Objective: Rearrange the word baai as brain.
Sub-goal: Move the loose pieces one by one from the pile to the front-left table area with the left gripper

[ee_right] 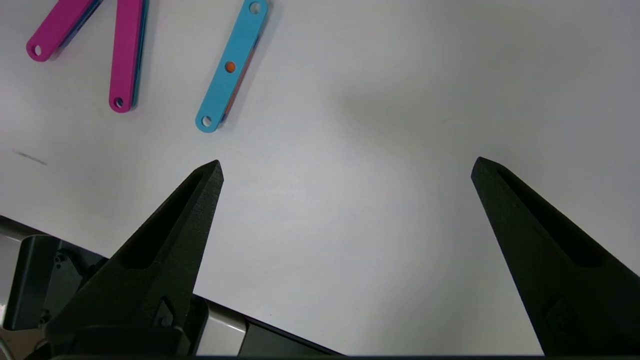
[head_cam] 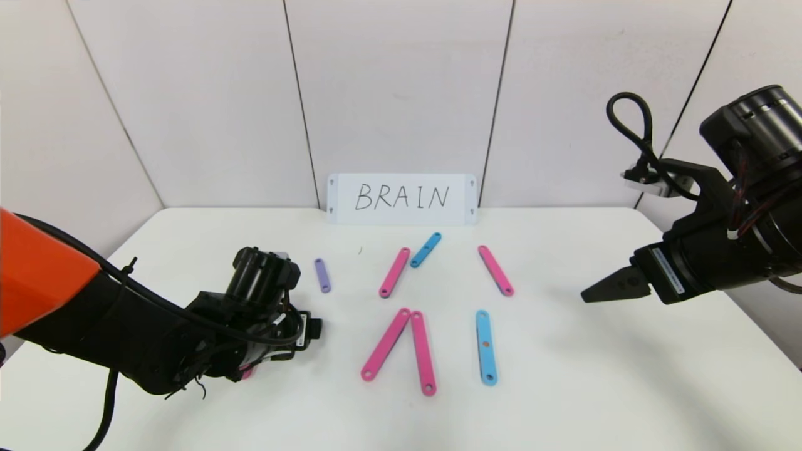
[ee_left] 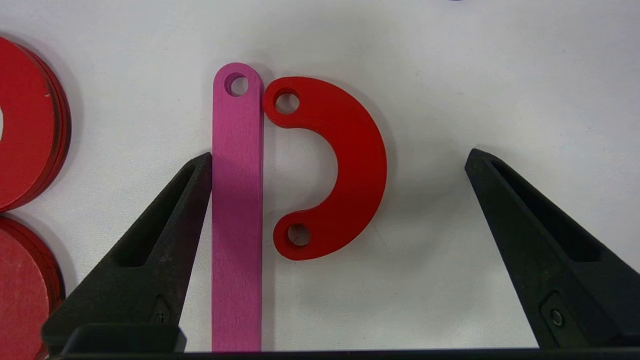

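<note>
Hovering low over the near-left part of the white table, the left gripper is seen with its jaws spread wide and nothing between them gripped. Beneath it, in the left wrist view, a pink strip lies flat with a red C-shaped curve just beside it, the curve's two end holes turned toward the strip; one black fingertip sits right at the strip's left edge, though contact cannot be confirmed. More red curved pieces are stacked at that view's edge (only partly shown).

The right gripper is held above the right side of the table, its jaws likewise wide apart and empty, well away from the letters.

The other pieces are spread mid-table in front of the white card lettered BRAIN: a small purple strip, a slanted pink strip meeting a short blue strip, and another slanted pink strip to the right. Nearer, two pink strips touch at their far ends to form an inverted V, and a long blue strip lies alone beside them.
</note>
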